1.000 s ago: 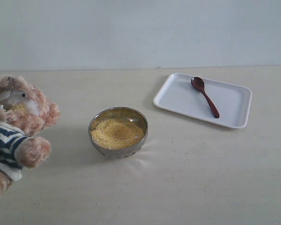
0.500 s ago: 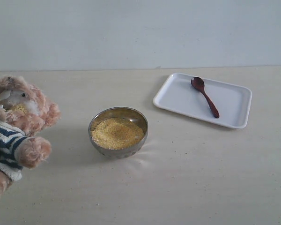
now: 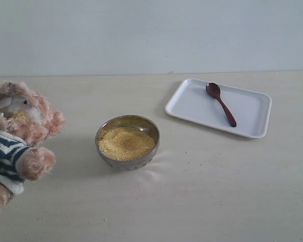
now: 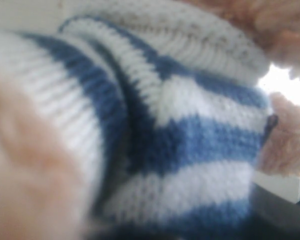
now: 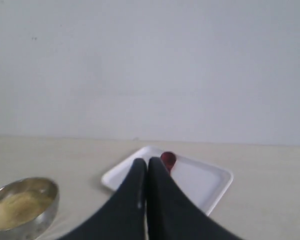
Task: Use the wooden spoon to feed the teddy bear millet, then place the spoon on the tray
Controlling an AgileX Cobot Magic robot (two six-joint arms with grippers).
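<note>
- Wooden spoon (image 3: pixel 221 103) lies flat in the tray (image 3: pixel 192 108), its bowl end toward the far rim and its handle slanting toward the near one; nothing grips it.
- Only the right gripper has moved over the last second; spoon, tray, bowl (image 3: pixel 126 164) and bear (image 3: pixel 20 131) sit exactly where they were in the exterior view; the objects are at rest.
- Right gripper (image 5: pixel 147 162) is clenched on nothing, jaws pressed together; it hangs back from the tray, and the spoon's bowl end shows just past its tips in the right wrist view; the exterior view does not show it at all.
- Left gripper shows only as a dark finger at the lower right of the left wrist view; the bear's striped shirt (image 4: pixel 190 135) fills the left wrist view at very close range; whether that gripper is clamped on the bear I cannot tell, though the closeness suggests it.
- Bear is at the left edge of the exterior view, well apart from the bowl; a yellow patch at its muzzle is likely millet.
- Millet (image 3: pixel 126 143) lies as a flat heap in the bowl, between bear and tray.
- Both parts of the task look done: bear fed, spoon on the tray; the stillness of the objects reads as the end of the job, with at most the bear left to let go.
</note>
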